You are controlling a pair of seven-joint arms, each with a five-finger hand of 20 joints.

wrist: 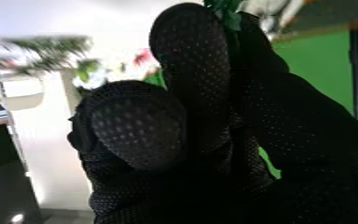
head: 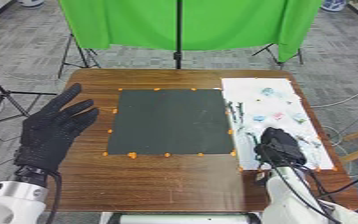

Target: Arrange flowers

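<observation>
your left arm (head: 15, 196) and right arm (head: 291, 194) are white, with black cables (head: 57, 192); your left hand (head: 49, 131) and right hand (head: 280, 145) wear black, finely dotted fabric gloves (wrist: 140, 132).

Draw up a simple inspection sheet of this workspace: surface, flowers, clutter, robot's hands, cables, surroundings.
Surface: brown wooden table, with a dark mat and, to its right, a white sheet.
Job's things: artificial-looking flowers, pink and blue, and green stems lie loose on the sheet.
Clutter: small orange marks around the mat; purpose unclear.
Left hand: open, fingers extended, over the table's left side.
Right hand: over the sheet's near part; closed, holding something with green leaves.
Cables: black cables by both wrists; pale ones on the floor at right.
Surroundings: green cloth behind, black stands, grey carpet.
</observation>
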